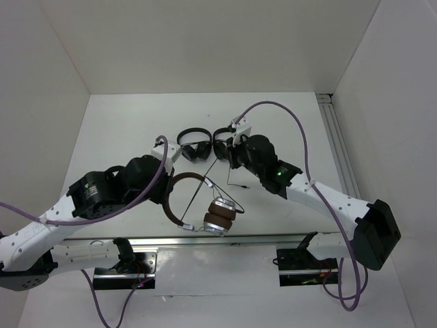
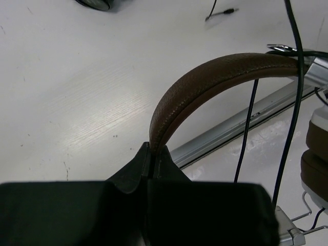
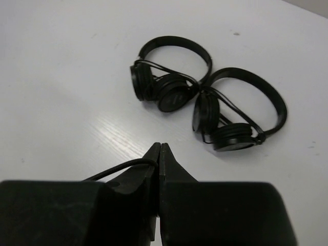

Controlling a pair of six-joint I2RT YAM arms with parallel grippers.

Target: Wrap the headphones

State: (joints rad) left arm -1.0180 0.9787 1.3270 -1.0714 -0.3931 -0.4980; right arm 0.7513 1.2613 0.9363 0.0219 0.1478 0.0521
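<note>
Table [image 1: 123, 130]: white surface carrying everything below, walled by white panels on three sides.
Rail [image 1: 205, 239]: metal strip along the table's near edge, just in front of the arm bases.
Headphones [image 1: 220, 217]: located at the near middle of the table, between the two arms. The silver-and-brown earcups sit side by side just beside the rail, and the brown headband [image 2: 205, 82] arches away to the left.
Left gripper [image 2: 151, 148]: jaws closed on the left end of the headband, with the leather edge pinched between the fingertips.
Right gripper [image 3: 160, 146]: jaws pressed together on the thin cable, just short of the small black sets.
Small black headphones [image 3: 169, 77] [image 3: 241, 113]: two sets side by side, touching, on the far middle of the table.
Cable [image 1: 193, 199]: thin black line crossing the headband's arch, then running up to the right gripper.
Plug [image 2: 228, 11]: free end lying on the bare table, apart from both grippers.
</note>
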